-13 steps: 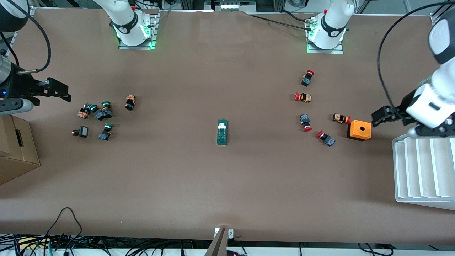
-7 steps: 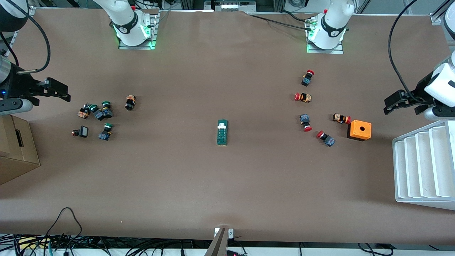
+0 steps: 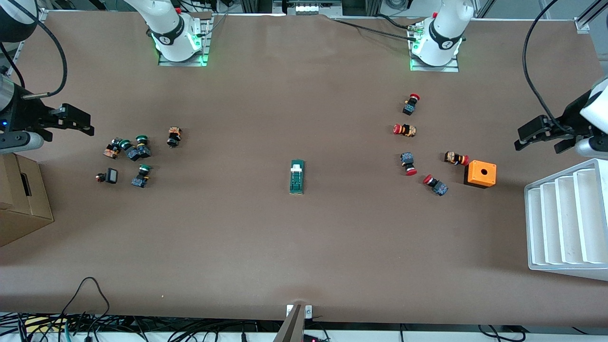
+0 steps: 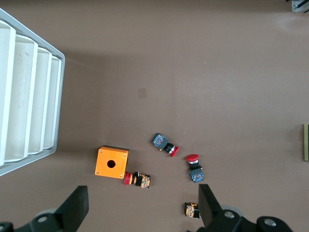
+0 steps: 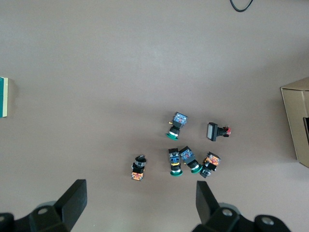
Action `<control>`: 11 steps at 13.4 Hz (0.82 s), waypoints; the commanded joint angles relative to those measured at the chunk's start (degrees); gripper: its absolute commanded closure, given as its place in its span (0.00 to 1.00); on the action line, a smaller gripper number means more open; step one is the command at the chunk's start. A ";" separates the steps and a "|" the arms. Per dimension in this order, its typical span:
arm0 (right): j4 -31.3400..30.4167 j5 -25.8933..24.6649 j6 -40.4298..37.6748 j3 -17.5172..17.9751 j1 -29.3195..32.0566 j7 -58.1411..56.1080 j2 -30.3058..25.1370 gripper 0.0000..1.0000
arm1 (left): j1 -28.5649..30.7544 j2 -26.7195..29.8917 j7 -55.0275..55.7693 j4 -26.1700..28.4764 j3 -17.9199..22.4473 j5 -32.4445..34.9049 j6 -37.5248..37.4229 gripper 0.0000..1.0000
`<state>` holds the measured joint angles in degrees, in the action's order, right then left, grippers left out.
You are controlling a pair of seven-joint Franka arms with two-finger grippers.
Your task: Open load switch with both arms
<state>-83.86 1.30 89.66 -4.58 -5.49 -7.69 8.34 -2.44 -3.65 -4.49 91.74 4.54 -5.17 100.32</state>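
Lying untouched mid-worktop, the load switch [image 3: 297, 176] sits well apart from both pincers

Left pincer [image 3: 532, 135] hovers wide open and empty near the orange box [image 3: 480, 174]; right pincer [image 3: 78, 124] hovers wide open, empty, near green-capped buttons [image 3: 134, 148]

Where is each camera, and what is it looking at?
Front view: high above the table, facing both arm bases; load switch mid-table, left gripper and right gripper open at the ends.
Left wrist view: looks down past its open fingers at the orange box and white tray.
Right wrist view: looks down past its open fingers at the green-capped buttons.
Shared: the load switch shows at both wrist views' edges.
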 commanded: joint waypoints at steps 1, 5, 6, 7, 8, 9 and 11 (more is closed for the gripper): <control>1.07 0.73 -1.15 -0.08 0.21 -0.92 0.01 0.00 | -0.90 -0.92 -1.92 -4.27 1.00 -0.29 -4.59 0.00; 1.07 0.73 -1.15 -0.08 0.21 -0.92 0.01 0.00 | -0.99 -1.19 -0.52 -5.96 0.74 5.59 -8.29 0.00; 1.07 0.73 -1.15 -0.08 0.21 -0.92 0.01 0.00 | -0.99 -1.19 1.40 -5.96 0.48 6.22 -8.56 0.00; 1.07 0.73 -1.15 -0.08 0.21 -0.92 0.01 0.00 | -0.99 -1.10 3.68 -5.96 0.21 6.22 -8.56 0.00; 1.07 0.73 -1.15 -0.08 0.21 -1.01 0.01 0.00 | -0.99 -1.10 4.57 -5.96 -0.23 6.31 -9.00 0.00; 1.07 0.64 -1.15 -0.08 0.21 -1.01 0.01 0.00 | -0.99 -1.01 4.58 -5.96 -0.49 6.31 -9.61 0.00; 1.07 0.55 -1.15 -0.08 0.21 -1.01 0.01 0.00 | -1.08 -1.01 4.67 -5.96 -0.49 6.22 -10.49 0.00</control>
<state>-83.83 1.30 89.63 -4.58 -5.49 -7.69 8.34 -3.20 -3.74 -0.82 87.88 4.20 -0.05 91.95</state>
